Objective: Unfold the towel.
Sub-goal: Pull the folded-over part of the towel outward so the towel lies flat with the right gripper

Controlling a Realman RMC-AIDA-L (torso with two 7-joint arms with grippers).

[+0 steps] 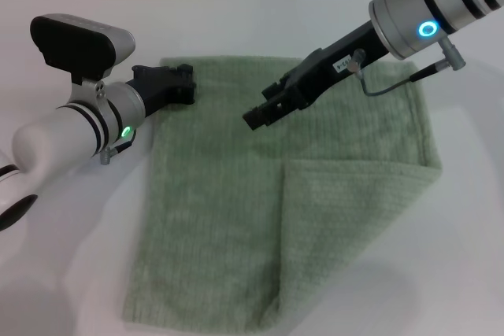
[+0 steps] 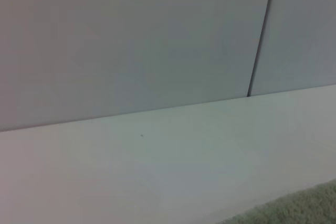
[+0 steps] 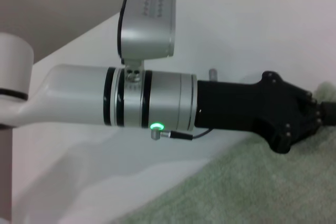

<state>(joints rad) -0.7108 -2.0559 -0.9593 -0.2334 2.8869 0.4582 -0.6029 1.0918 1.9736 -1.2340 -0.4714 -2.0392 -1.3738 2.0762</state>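
Observation:
The pale sage-green towel [image 1: 213,210] lies flat on the white table. Its near right part is folded over as a lighter flap [image 1: 354,226]. My left gripper [image 1: 187,84] is at the towel's far left corner, right at the cloth's edge. My right gripper [image 1: 258,116] hangs over the towel's far middle and points toward the left gripper; nothing shows in it. The right wrist view shows the left arm's wrist [image 3: 147,103] above the towel's edge [image 3: 252,187]. A strip of towel [image 2: 299,211] shows in the left wrist view.
The white table [image 1: 71,273] surrounds the towel, with bare surface to the left and to the right [image 1: 472,194]. A pale wall with a dark seam [image 2: 260,35] stands behind the table's far edge.

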